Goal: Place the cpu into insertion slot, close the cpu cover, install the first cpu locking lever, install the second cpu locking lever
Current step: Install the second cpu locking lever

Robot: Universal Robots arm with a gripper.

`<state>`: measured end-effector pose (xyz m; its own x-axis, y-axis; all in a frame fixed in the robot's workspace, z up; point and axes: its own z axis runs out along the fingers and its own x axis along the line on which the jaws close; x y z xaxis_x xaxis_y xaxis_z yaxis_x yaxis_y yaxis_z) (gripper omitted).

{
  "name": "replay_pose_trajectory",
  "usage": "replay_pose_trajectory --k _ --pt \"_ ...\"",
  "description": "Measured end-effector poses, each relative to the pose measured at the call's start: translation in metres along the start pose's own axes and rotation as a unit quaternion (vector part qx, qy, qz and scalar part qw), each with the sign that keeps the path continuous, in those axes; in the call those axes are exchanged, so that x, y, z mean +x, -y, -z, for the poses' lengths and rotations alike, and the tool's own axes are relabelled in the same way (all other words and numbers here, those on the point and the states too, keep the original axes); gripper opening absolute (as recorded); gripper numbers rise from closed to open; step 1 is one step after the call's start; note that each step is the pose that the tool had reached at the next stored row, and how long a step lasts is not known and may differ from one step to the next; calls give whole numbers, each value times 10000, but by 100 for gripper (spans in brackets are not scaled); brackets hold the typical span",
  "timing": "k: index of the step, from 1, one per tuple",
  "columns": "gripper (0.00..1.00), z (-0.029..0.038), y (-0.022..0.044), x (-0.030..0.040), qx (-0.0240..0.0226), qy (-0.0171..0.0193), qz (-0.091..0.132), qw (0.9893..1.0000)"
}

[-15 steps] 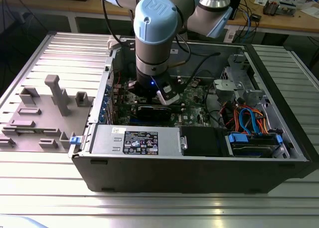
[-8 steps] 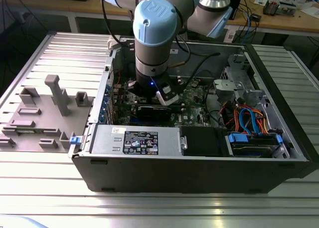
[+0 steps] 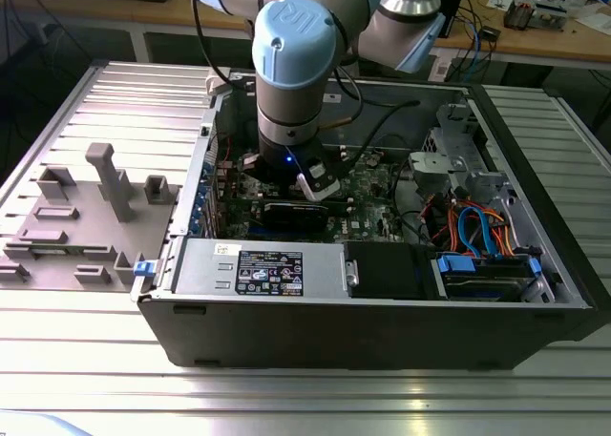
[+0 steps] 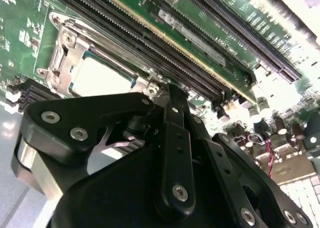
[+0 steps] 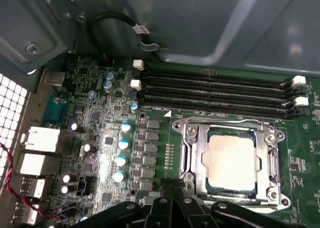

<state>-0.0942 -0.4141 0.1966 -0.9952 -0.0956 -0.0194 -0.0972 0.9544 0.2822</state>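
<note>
The arm [image 3: 296, 64] reaches straight down, its wrist vertical, a blue light lit near its lower end. In both wrist views the black claw [image 4: 172, 96] points downward, its linkage bars folded in and its fingers [image 5: 167, 190] drawn together at the tips.

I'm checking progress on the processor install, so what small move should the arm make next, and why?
Probably a short shift toward a locking lever at the socket's edge. In the first wrist view the cpu already sits in the insertion slot with the cpu cover lying closed around it, and the gripper hovers right beside that frame.
</note>
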Motion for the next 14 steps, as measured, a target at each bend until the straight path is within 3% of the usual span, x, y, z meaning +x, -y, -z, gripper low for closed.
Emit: replay_pose_trajectory --k 3,8,14 --pt "11 27 -9 3 -1 0 0 10000" --pt "11 203 -61 1 0 -1 0 10000" --pt "11 207 -63 1 0 -1 0 10000"
